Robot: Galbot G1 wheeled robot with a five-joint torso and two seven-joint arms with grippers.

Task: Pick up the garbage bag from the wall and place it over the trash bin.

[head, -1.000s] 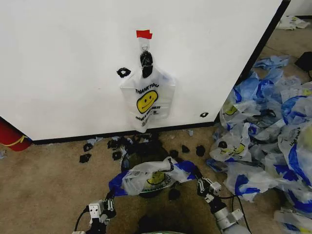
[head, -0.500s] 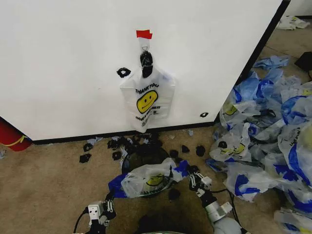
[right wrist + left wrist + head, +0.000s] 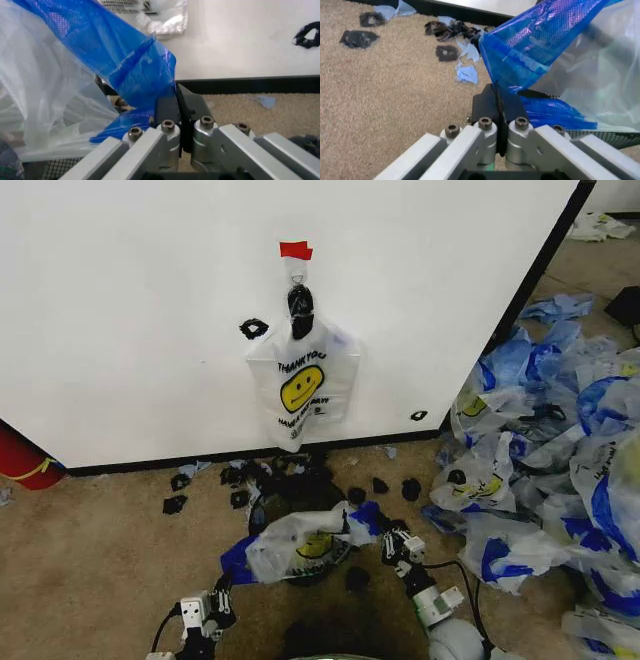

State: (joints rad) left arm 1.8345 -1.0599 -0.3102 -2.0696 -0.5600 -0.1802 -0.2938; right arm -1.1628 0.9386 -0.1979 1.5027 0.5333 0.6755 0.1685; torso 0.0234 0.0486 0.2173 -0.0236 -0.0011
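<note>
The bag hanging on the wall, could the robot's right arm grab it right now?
Probably not. The right gripper is shut on the blue handle of the garbage bag spread over the trash bin, so it is busy. The hanging bag sits farther off, up the wall.

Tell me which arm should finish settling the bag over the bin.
Probably the right. Both end effectors, left and right, are shut on the bag's blue handles, but the right sits closer to the bin, while the left holds its handle farther out.

Tan carpet floor (image 3: 100,540); black scraps (image 3: 240,480) near the wall's base; blue-and-white bag heap (image 3: 550,460) at right
</note>
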